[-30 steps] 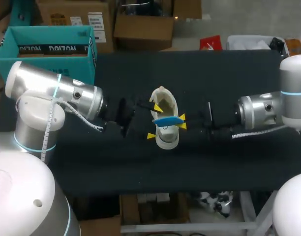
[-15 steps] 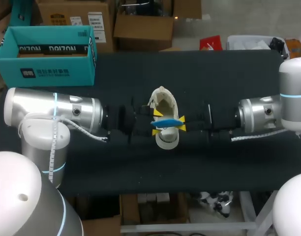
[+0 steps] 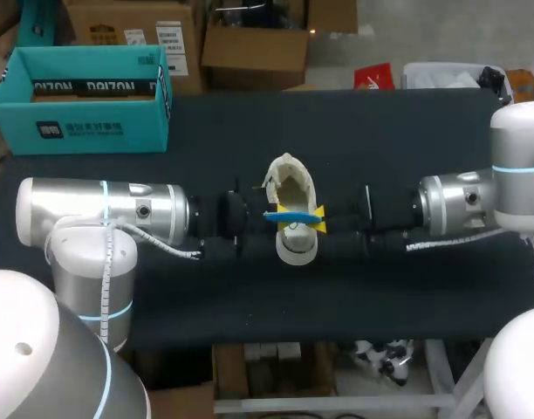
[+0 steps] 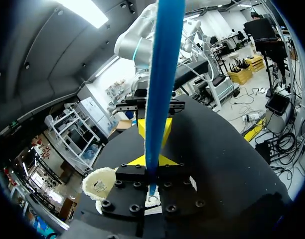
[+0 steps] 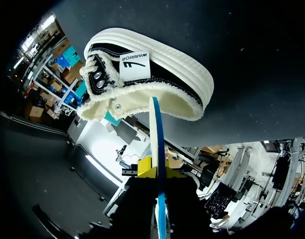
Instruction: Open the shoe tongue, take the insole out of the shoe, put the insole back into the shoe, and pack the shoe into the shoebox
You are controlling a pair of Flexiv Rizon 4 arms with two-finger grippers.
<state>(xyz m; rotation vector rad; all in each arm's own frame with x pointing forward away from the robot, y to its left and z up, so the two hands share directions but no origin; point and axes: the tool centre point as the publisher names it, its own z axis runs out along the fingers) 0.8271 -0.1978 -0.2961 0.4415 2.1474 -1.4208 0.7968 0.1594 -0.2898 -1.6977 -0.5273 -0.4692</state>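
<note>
Thin blue insole [image 3: 295,216] out, pinched by left gripper [image 3: 280,215] and right gripper [image 3: 315,220], black-and-cream canvas shoe [image 3: 296,251] underneath; reinsertion, teal cardboard shoebox [image 3: 84,131] packing left.

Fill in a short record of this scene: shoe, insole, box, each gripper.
shoe: white, mid-table, mouth open
insole: blue, out of the shoe, held across above it
box: teal, open, at the table's far left corner
left gripper: shut on one end of the insole
right gripper: shut on the other end

L tool [image 3: 281,213] & R tool [image 3: 316,220] clamped, tip-to-tip
</note>
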